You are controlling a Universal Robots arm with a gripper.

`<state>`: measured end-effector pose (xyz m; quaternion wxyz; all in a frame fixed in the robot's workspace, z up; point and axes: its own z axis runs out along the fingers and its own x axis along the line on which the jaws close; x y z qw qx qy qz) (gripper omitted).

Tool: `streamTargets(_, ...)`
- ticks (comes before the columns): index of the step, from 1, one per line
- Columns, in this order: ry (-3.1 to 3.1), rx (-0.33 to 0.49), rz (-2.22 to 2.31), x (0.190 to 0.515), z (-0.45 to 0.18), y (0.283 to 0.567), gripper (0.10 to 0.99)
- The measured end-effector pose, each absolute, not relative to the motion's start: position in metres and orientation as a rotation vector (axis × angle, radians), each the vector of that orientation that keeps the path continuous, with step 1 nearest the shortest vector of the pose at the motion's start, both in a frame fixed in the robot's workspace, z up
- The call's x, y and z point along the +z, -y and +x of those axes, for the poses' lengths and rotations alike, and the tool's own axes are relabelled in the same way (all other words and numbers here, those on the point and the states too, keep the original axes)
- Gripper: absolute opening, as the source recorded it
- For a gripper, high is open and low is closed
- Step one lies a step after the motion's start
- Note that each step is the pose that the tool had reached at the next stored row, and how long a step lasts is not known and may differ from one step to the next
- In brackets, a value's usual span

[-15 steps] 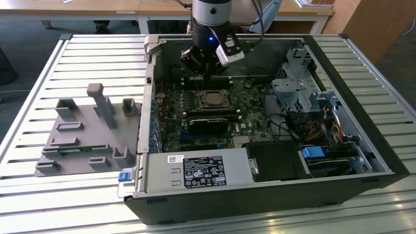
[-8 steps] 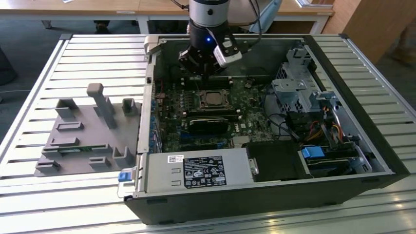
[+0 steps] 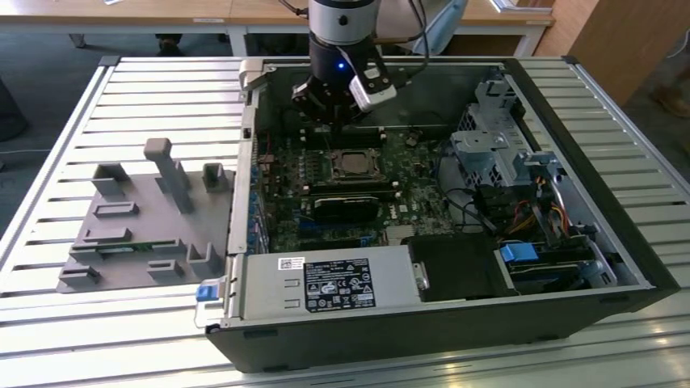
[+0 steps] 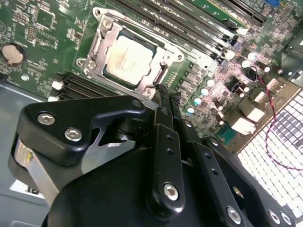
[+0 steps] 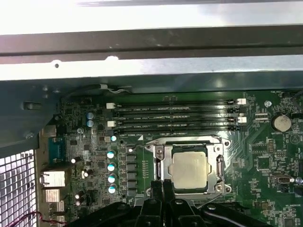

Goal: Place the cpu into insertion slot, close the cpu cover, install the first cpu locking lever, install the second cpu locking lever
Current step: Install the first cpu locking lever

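Note:
The cpu (image 4: 127, 59) (image 5: 189, 168) (image 3: 351, 164), a pale silver square, lies in the insertion slot (image 4: 154, 87) on the green motherboard. The cpu cover (image 5: 218, 160) (image 4: 102, 35), a silvery frame, lies flat around it with the chip showing through its window. My gripper (image 4: 163, 92) (image 5: 162, 183) (image 3: 335, 125) hangs above the board just beside the socket's edge. Its black fingers (image 4: 158, 123) are nearly closed, with a narrow gap between them. Whether the locking levers are latched I cannot tell.
The open computer case (image 3: 431, 339) stands on a slatted table. A grey box with a white label (image 3: 323, 283) fills its front, a black card (image 3: 345, 202) lies beside the socket, and drive bays and cables (image 3: 506, 162) are on the exterior view's right. A grey fixture (image 3: 140, 218) sits outside.

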<state>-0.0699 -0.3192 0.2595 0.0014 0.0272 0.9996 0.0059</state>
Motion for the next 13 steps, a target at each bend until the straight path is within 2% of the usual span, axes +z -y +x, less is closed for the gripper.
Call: streamTargets(13,-3.138,0.018,0.08,0.259,-0.09,0.318,0.153)
